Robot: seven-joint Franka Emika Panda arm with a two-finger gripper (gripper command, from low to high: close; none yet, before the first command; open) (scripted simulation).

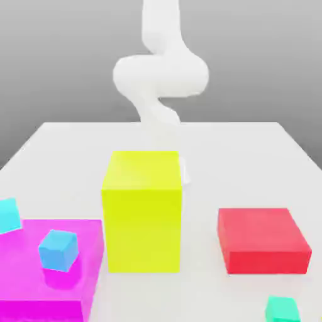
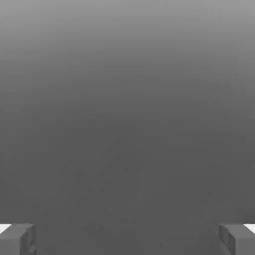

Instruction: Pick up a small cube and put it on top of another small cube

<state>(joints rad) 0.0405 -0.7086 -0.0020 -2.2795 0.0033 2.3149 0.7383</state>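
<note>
Underneath everything, a white tabletop [image 1: 251, 157], broad and bare toward the back. Above it, a white arm [image 1: 160, 75], coming down from the top of the exterior view, looping once and dropping behind the tall block, with its lower end hidden there. At the other end of that arm, the gripper [image 2: 127, 239], seen from the hand view with two grey fingers [image 2: 17, 239] set wide apart at opposite sides, clamped on nothing, plain grey ground beyond them. Directly in front of the arm's base, between it and the exterior camera, a yellow block [image 1: 143, 214], upright, taller than it is wide, standing on the tabletop. Nearer the camera than the arm's base and off toward the exterior view's left, a magenta slab [image 1: 38, 283], low and flat, just beside the yellow block's base. No nearer the camera but toward the exterior view's right, a red block [image 1: 264, 242], low, well apart from the yellow block. Then the small ones, all well away from the gripper and none held. On top of the magenta slab, a blue cube [image 1: 58, 249], tilted, a darker shadow patch beneath it. Farther out to the left, at the slab's back corner, a cyan cube [image 1: 7, 215], cut by the picture's edge; on the slab or just behind it, cannot tell. Farthest from the arm's base on the right, past the red block at the near edge, a teal cube [image 1: 282, 310] on the tabletop.
</note>
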